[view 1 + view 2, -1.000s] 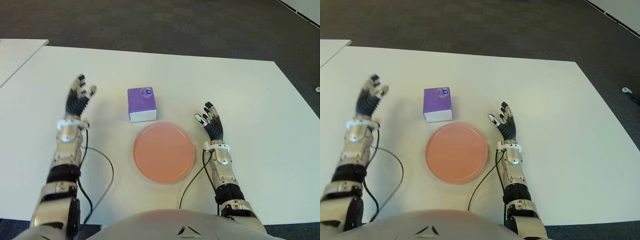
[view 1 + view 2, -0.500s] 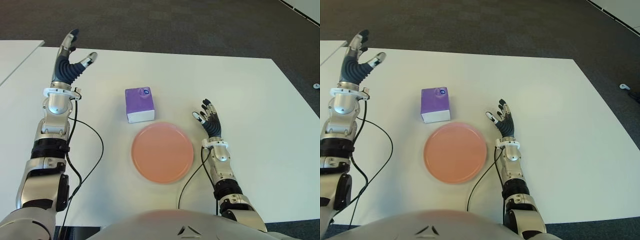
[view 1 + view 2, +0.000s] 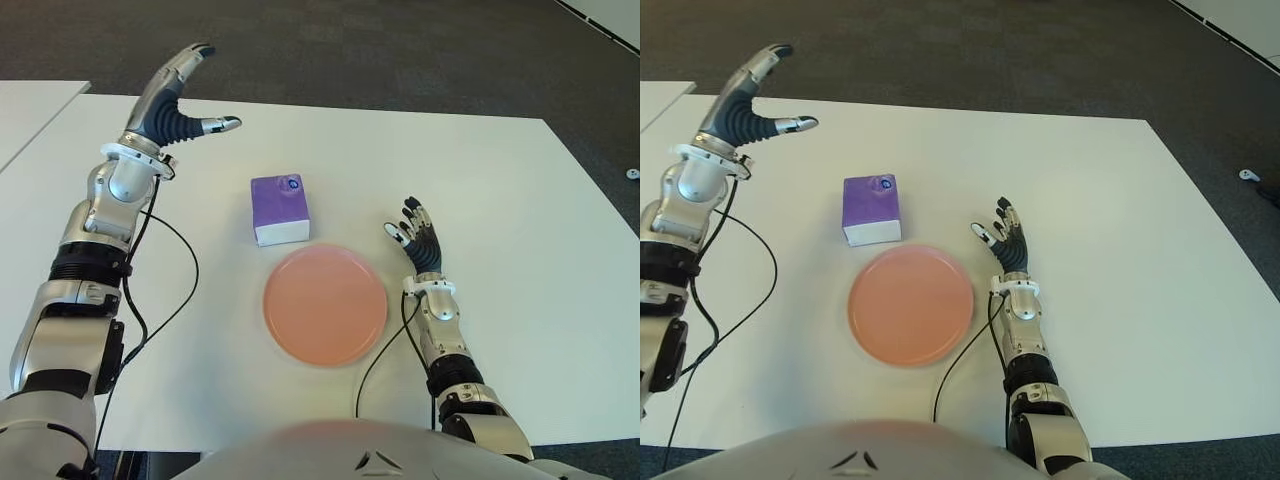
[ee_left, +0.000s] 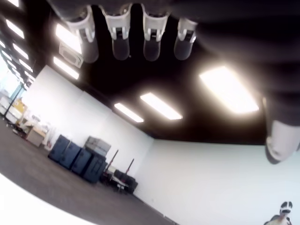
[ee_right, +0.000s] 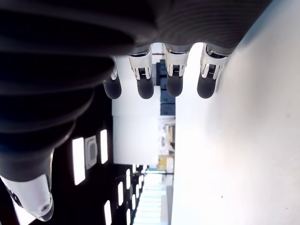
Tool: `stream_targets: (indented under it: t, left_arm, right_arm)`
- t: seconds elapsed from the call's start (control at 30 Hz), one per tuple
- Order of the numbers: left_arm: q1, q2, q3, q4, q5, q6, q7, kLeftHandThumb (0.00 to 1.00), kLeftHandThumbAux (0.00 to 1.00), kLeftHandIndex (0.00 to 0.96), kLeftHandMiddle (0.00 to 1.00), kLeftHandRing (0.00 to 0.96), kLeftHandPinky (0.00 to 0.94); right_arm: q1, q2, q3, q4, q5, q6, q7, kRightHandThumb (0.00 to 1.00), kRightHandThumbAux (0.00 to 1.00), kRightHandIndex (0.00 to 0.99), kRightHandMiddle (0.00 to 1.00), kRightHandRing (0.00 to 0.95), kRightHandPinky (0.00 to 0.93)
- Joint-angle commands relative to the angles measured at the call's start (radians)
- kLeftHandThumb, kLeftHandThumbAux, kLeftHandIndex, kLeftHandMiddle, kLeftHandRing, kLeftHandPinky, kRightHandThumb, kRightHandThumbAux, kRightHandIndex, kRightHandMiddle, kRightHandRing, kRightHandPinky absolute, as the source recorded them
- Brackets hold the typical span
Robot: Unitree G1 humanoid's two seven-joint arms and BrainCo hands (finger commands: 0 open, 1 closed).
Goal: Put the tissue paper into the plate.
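While left hand hovers spread, tissue paper right of it

The robot's left hand is raised high on an extended arm, fingers spread and empty. Its right hand is held low, palm upright, fingers loosely extended, also empty.

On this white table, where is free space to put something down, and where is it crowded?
Free: the white table to the right of the open right hand, and the far strip behind the purple tissue box. The raised, open left hand shows above the far-left part. Crowded: the middle, where the box nearly meets the round pink plate; black cables flank the plate.
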Motion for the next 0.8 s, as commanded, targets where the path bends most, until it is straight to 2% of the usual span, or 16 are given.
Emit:
stream_targets:
  t: [0.03, 0.3, 0.5, 0.8]
  left_arm:
    - [-0.064, -0.013, -0.047, 0.073, -0.001, -0.013, -0.067, 0.144, 0.446, 0.0, 0.0, 0.0, 0.0]
    - [-0.069, -0.053, -0.121, 0.116, 0.029, -0.04, -0.093, 0.129, 0.43, 0.0, 0.0, 0.0, 0.0]
    - [-0.087, -0.033, -0.18, 0.156, 0.059, -0.058, -0.142, 0.12, 0.424, 0.0, 0.0, 0.0, 0.0]
    - [-0.095, -0.048, -0.257, 0.219, 0.139, -0.047, -0.117, 0.118, 0.425, 0.0, 0.0, 0.0, 0.0]
  right_arm:
    - [0.1, 0.025, 0.008, 0.108, -0.001, 0.074, -0.003, 0.0, 0.637, 0.0, 0.0, 0.0, 0.0]
    - [0.096, 0.026, 0.007, 0.118, 0.0, 0.077, -0.009, 0.0, 0.615, 0.0, 0.0, 0.0, 0.0]
    - [0.087, 0.024, 0.008, 0.131, -0.004, 0.073, -0.013, 0.0, 0.599, 0.0, 0.0, 0.0, 0.0]
    - [0.071, 0.025, 0.006, 0.154, -0.001, 0.082, -0.015, 0.006, 0.589, 0.0, 0.0, 0.0, 0.0]
